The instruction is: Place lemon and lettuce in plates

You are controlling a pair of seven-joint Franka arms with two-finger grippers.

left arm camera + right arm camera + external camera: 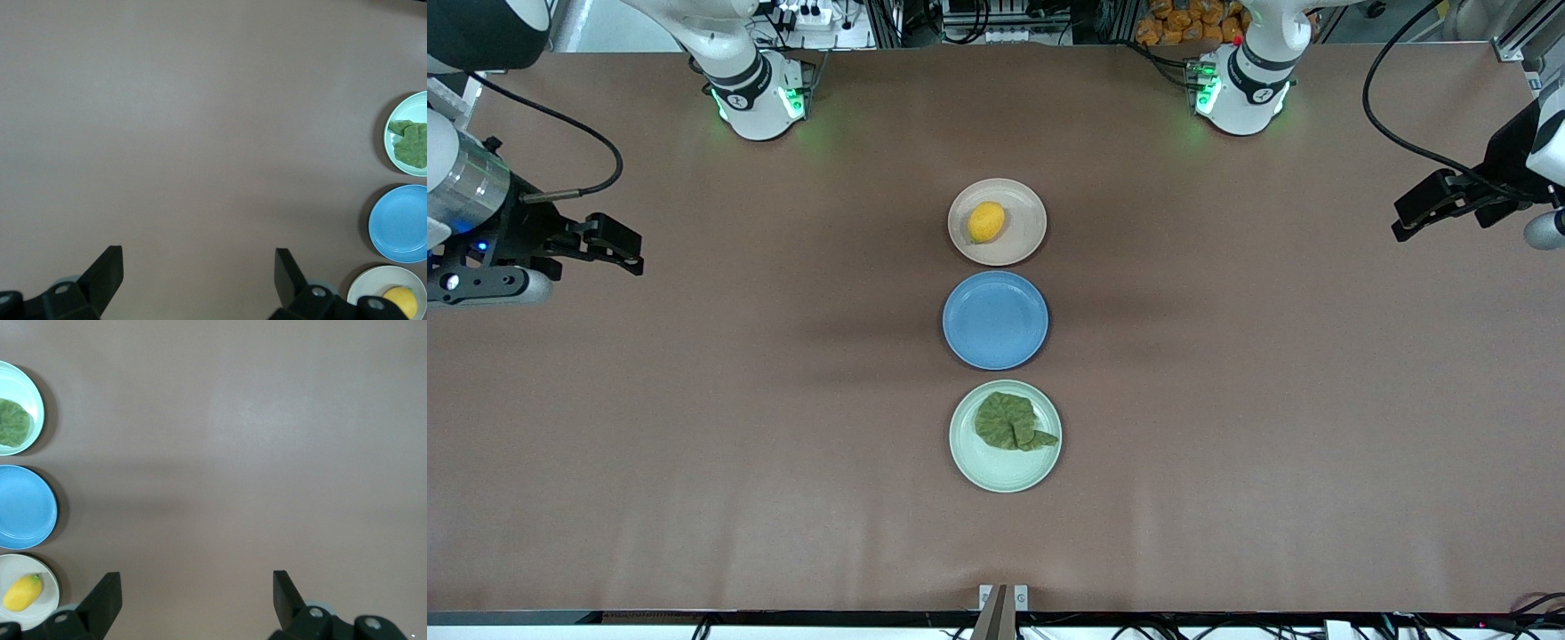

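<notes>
Lemon [986,221]: oval, yellow-orange, on the beige plate [1024,240].
Lettuce [1009,422]: wrinkled dark green leaf, on the mint plate [996,476], nearest the front camera.
Left gripper [199,275]: jaws spread, empty, over bare table at its own end.
Right gripper [197,595]: jaws spread, empty, over bare table at its own end.

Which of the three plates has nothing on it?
The blue plate, the middle one in the row. The beige plate holds the lemon; the green plate holds the lettuce.

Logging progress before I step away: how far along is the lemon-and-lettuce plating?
It looks finished. The small yellow-orange lemon lies in the pale beige plate, and the wrinkled dark green lettuce leaf in the mint green plate. The left hand and right hand are open, empty, over bare table. Nothing is left.
</notes>
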